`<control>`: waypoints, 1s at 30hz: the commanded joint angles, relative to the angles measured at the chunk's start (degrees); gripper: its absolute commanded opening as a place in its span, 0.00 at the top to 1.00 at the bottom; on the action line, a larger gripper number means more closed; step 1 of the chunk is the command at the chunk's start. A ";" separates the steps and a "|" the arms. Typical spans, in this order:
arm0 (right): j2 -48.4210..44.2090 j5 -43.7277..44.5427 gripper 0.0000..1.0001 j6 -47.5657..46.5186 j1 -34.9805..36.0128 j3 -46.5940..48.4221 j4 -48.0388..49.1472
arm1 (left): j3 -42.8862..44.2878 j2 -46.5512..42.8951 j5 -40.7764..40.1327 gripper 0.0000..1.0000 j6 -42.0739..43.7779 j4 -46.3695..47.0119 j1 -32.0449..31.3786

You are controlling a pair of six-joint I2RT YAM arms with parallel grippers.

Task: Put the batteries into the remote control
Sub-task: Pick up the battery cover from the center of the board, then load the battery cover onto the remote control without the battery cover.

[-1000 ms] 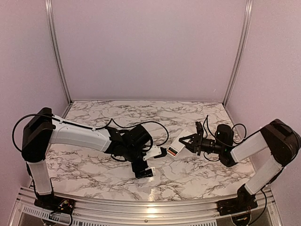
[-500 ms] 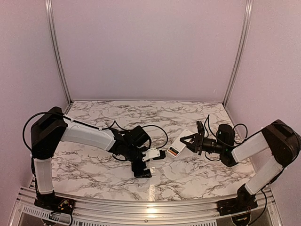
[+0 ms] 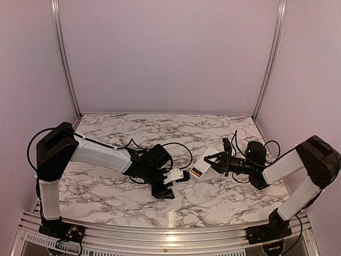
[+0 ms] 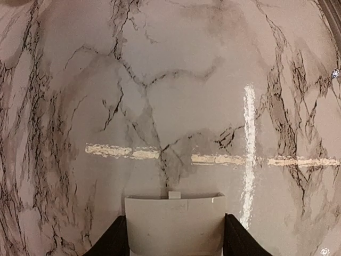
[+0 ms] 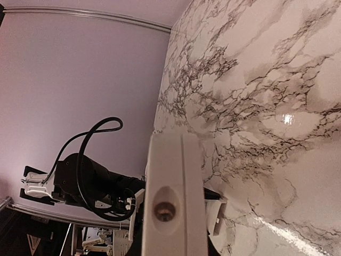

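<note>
Item: remote control (image 3: 204, 163), raised above the tabletop (image 3: 106, 192), clamped in our right hand (image 3: 217, 161); batteries (image 3: 199, 172) apparently seated. Left hand (image 4: 175, 237) clamped on white cover (image 4: 175, 218). Step, we judge: fitting cover; next needs careful alignment.

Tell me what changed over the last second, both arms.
The left gripper closed in on the white cover, which now sits gripped between its fingers. That arm's upper link swung right, toward the middle of the table. The right gripper kept its hold on the remote control, in nearly the same place, its end toward the cover.
</note>
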 commanded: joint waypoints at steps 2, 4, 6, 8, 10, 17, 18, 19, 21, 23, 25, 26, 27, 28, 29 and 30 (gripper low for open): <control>1.02 0.84 1.00 0.94 -0.01 0.34 3.92 | -4.69 -3.27 -2.03 0.50 -6.18 2.55 -1.04; 1.41 1.97 1.00 1.16 0.73 0.68 4.08 | -6.35 -6.36 -2.93 0.50 -9.77 4.92 -1.04; 2.05 3.24 1.00 1.87 1.55 0.80 5.04 | -7.59 -9.55 -4.10 0.49 -13.52 7.51 -1.24; 2.78 4.27 1.00 2.60 2.24 0.90 6.14 | -9.08 -12.62 -6.02 0.49 -18.15 10.96 -1.46; 3.50 5.23 1.00 3.44 3.01 0.95 7.42 | -9.23 -14.70 -8.70 0.48 -22.13 12.76 -2.19; 4.03 8.51 1.00 4.52 6.15 1.32 7.94 | -3.81 -13.04 -18.25 0.46 -31.01 13.27 -5.53; 3.82 8.78 1.00 4.49 6.35 1.33 7.69 | -3.00 -12.75 -18.43 0.46 -31.59 13.18 -5.71; 3.64 8.86 1.00 4.34 6.53 1.33 7.36 | -2.57 -12.54 -19.17 0.45 -32.08 13.19 -5.96; 3.37 9.06 1.00 4.18 6.94 1.43 6.84 | -1.51 -11.74 -19.44 0.45 -32.56 12.89 -6.14; 3.17 9.21 1.00 4.09 7.32 1.50 6.47 | -0.50 -10.83 -18.96 0.45 -33.01 12.56 -6.35; 3.08 9.31 1.00 4.14 7.66 1.50 6.54 | 0.23 -10.04 -18.36 0.45 -33.27 12.71 -6.64; 3.07 9.27 1.00 4.20 7.71 1.58 6.67 | 0.56 -9.65 -18.51 0.45 -33.36 12.60 -6.74; 3.03 9.19 1.00 4.45 7.73 1.52 6.91 | 0.84 -9.27 -18.65 0.45 -33.44 12.34 -6.76; 3.00 9.08 1.00 4.62 7.78 1.44 7.24 | 1.08 -8.98 -19.17 0.45 -33.45 12.06 -6.76; 2.94 8.98 1.00 4.82 7.82 1.37 7.41 | 1.31 -8.67 -19.58 0.45 -33.44 11.62 -6.76; 2.78 8.91 1.00 4.88 7.82 1.33 7.49 | 1.62 -8.28 -20.07 0.45 -33.45 11.16 -6.76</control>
